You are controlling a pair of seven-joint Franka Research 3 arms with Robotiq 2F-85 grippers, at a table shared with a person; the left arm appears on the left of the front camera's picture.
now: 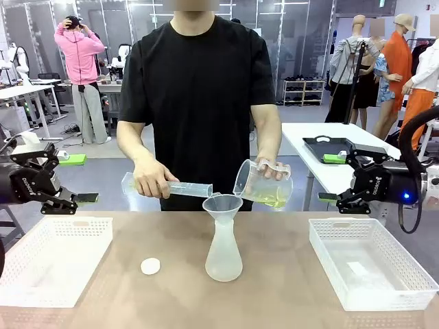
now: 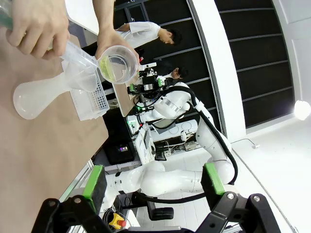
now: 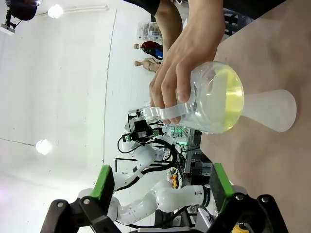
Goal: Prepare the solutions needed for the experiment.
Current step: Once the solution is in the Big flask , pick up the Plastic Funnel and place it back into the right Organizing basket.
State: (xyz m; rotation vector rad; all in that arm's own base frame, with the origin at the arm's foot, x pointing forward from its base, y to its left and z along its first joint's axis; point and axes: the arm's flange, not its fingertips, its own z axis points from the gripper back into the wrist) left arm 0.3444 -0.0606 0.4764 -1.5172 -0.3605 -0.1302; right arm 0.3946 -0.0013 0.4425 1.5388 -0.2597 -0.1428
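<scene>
1. Step in hand, as far as I could judge: the person was doing the pouring. One hand (image 1: 274, 171) tipped a clear beaker (image 1: 263, 185) that held the solutions (image 1: 272, 199), a small pool of pale yellow-green liquid sitting low in it. The other hand (image 1: 153, 179) held a measuring cylinder (image 1: 184, 187) nearly flat.
2. Both mouths met just above the funnel (image 1: 222, 204), which sat in the conical flask (image 1: 223, 257) mid-table. I couldn't tell whether the liquid was headed for the cylinder or straight down the funnel.
3. The left gripper (image 1: 81, 178) hung over the left basket (image 1: 75, 221) with its fingers spread wide and nothing between them. The right gripper (image 1: 330, 178) was likewise apart and empty near the right basket (image 1: 357, 221).
4. Next move, my guess: let the pour finish while both arms keep clear of the funnel. Then the small white cap (image 1: 150, 266) lying left of the flask probably wants fitting.
5. Writing: small white print on both gripper bodies looked like "ROBOTIQ". No readable labels or scale marks on the labware.
</scene>
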